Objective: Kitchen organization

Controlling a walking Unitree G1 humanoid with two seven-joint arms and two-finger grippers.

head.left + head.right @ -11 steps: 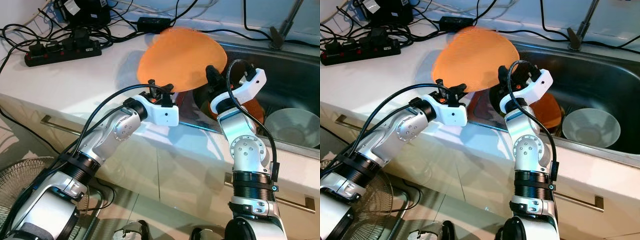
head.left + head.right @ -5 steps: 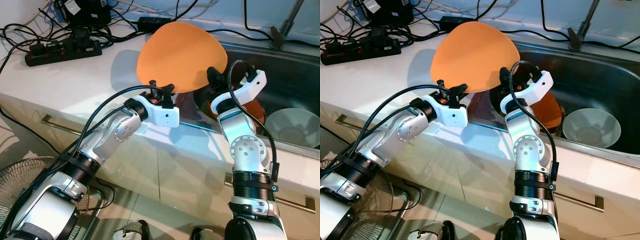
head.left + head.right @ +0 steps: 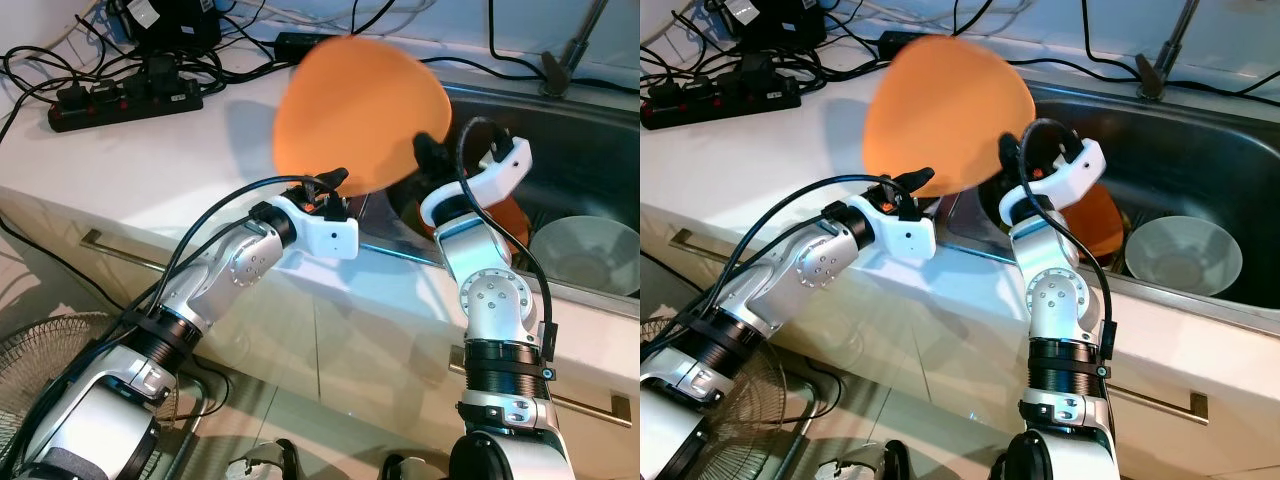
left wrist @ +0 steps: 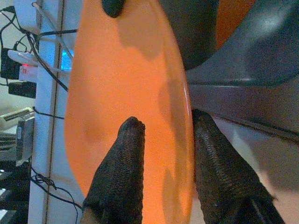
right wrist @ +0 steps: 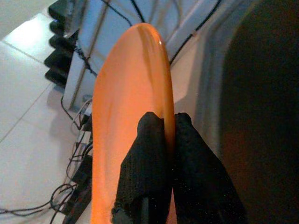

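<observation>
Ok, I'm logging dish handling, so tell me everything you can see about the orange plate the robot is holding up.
The orange plate is round, plain and matte, plastic-looking, with a thin rim. It is held up on edge, tilted, above the counter's edge beside the sink. The right gripper pinches its rim, fingers shut on it. The left gripper straddles the rim, one finger on each side. Its upper edge is blurred.
</observation>
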